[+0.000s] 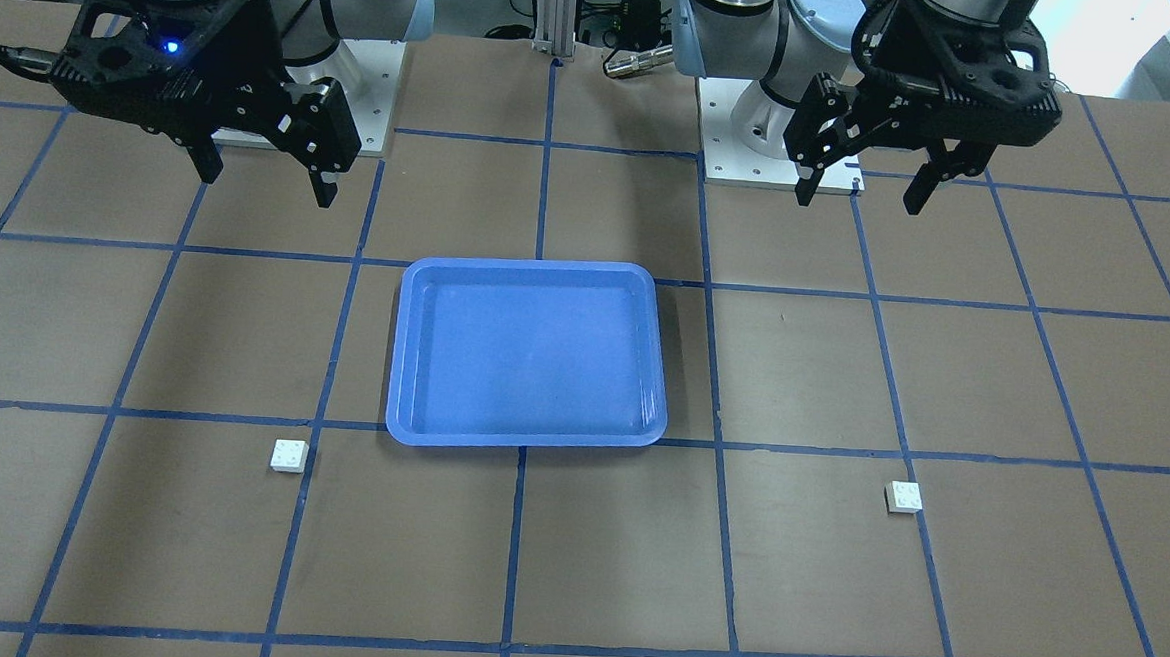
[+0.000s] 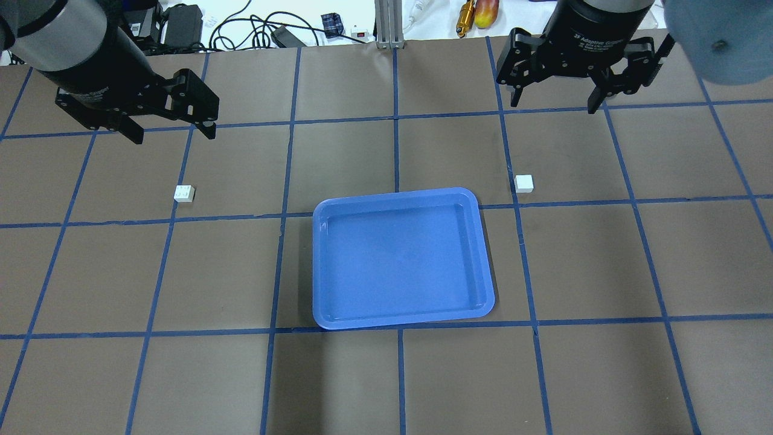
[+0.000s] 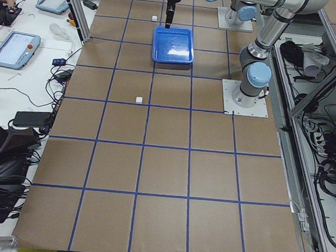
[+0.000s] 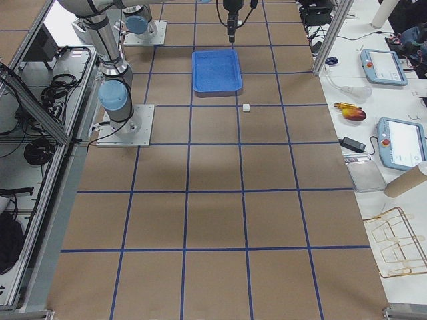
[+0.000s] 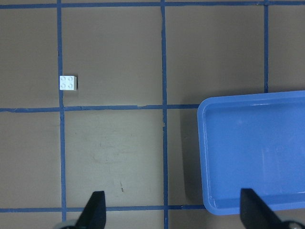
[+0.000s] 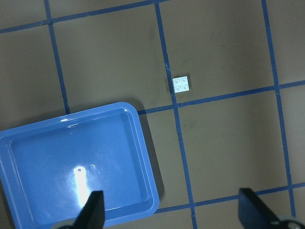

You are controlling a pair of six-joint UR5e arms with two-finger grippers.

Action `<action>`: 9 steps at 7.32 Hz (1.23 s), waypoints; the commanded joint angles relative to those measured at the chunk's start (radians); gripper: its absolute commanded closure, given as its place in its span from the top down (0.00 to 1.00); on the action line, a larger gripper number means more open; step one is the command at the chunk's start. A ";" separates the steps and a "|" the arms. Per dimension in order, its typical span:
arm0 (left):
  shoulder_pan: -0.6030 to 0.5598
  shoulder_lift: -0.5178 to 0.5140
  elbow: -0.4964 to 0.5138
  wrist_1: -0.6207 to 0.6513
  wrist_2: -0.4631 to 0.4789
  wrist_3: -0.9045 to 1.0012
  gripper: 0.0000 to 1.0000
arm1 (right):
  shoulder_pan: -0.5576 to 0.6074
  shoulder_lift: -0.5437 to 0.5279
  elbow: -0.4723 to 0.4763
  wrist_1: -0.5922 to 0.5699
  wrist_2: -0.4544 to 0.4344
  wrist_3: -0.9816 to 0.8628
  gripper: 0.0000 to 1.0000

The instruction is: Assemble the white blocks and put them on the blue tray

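Observation:
The blue tray (image 1: 528, 356) lies empty at the table's middle; it also shows in the overhead view (image 2: 401, 260). One white block (image 2: 184, 193) lies on the table to the tray's left, studs up, and also shows in the left wrist view (image 5: 68, 82). The other white block (image 2: 524, 183) lies to the tray's right and shows in the right wrist view (image 6: 181, 84). The blocks are apart. My left gripper (image 2: 172, 136) is open and empty, high above the table. My right gripper (image 2: 552, 107) is open and empty too.
The brown table carries a grid of blue tape lines. The arms' white base plates (image 1: 775, 138) (image 1: 356, 106) sit behind the tray. Cables and tools (image 2: 471, 15) lie beyond the table's far edge. Side benches hold tablets (image 4: 400, 143).

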 commanded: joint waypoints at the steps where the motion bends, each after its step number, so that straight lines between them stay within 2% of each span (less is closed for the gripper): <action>1: 0.000 -0.003 0.000 -0.006 0.002 0.001 1.00 | 0.001 -0.001 -0.002 0.001 0.000 -0.005 1.00; 2: -0.002 -0.002 -0.001 -0.006 0.000 0.004 1.00 | 0.001 -0.001 -0.001 0.007 -0.002 0.004 1.00; 3: 0.000 0.000 -0.006 -0.006 0.000 0.008 1.00 | -0.004 0.001 -0.004 0.092 0.003 -0.001 1.00; 5: 0.040 -0.017 0.008 -0.006 0.005 0.028 1.00 | -0.005 0.016 -0.012 0.096 0.004 -0.005 1.00; 6: 0.069 -0.044 0.004 -0.017 0.013 0.043 1.00 | -0.004 0.039 -0.015 0.093 0.035 0.003 1.00; 7: 0.099 -0.110 0.016 0.010 0.014 0.060 1.00 | 0.001 0.077 0.000 0.090 0.154 0.000 1.00; 8: 0.130 -0.202 0.035 0.105 0.020 0.085 1.00 | 0.001 0.120 -0.007 0.091 0.170 -0.038 1.00; 9: 0.164 -0.274 0.051 0.127 0.022 0.132 1.00 | 0.001 0.140 0.007 0.035 0.175 -0.339 1.00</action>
